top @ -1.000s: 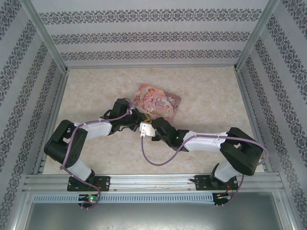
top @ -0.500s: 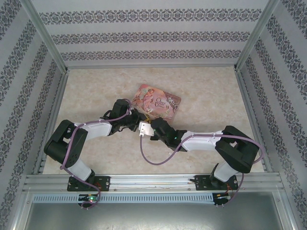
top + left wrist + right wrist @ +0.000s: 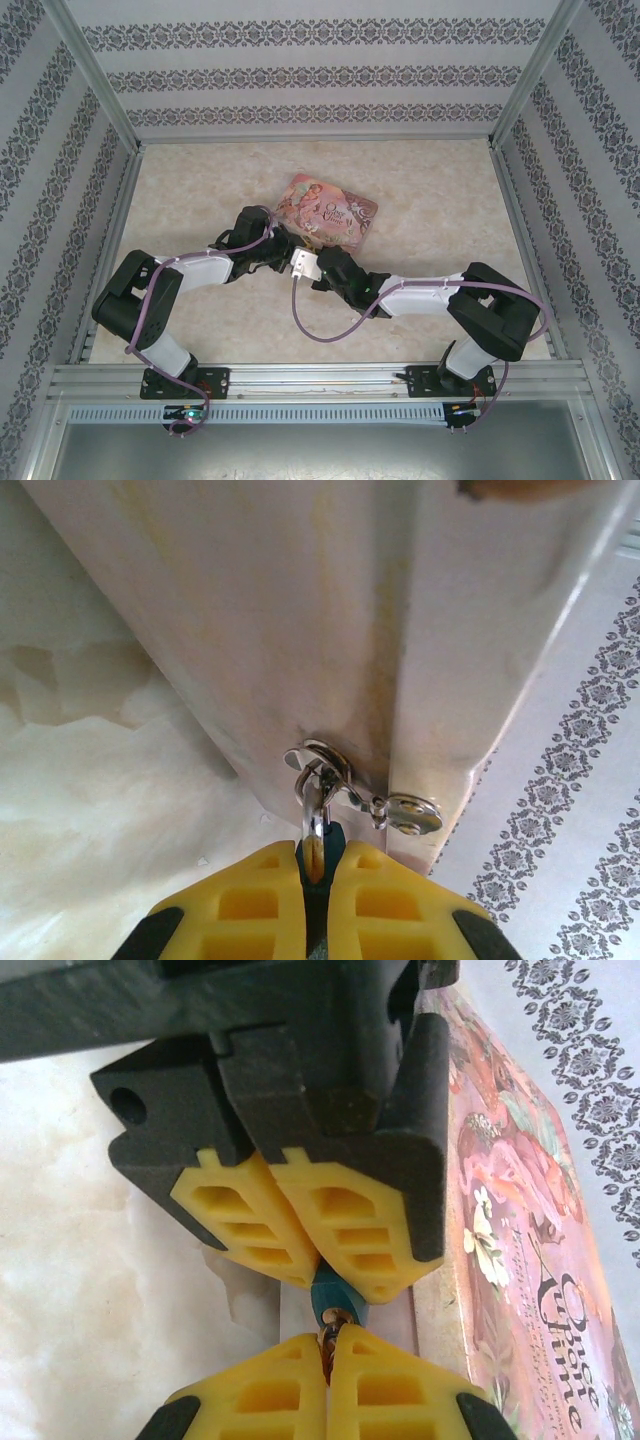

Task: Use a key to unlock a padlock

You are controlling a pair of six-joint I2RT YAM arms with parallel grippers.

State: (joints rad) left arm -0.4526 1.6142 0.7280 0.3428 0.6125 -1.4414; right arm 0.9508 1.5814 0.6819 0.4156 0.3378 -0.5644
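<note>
1. Tabletop (image 3: 440, 200): pale, marbled. Both arms reach in and meet near its middle.
2. Pink tin (image 3: 328, 212): lies flat just beyond the meeting point. It has a silvery hasp (image 3: 400, 813) on its side wall.
3. Left gripper (image 3: 312, 870): fingers together, clamped on the padlock (image 3: 330, 1298).
4. Right gripper (image 3: 328, 1360): faces the left one tip to tip, pinched on a tiny brownish metal piece, probably the key (image 3: 335, 1322).
5. Padlock: blue body between the left pads, close beside the tin's side wall. The shackle is hooked into the hasp loop.
6. Key: its end touches the padlock body. It is too small to tell whether it is inserted.
</note>
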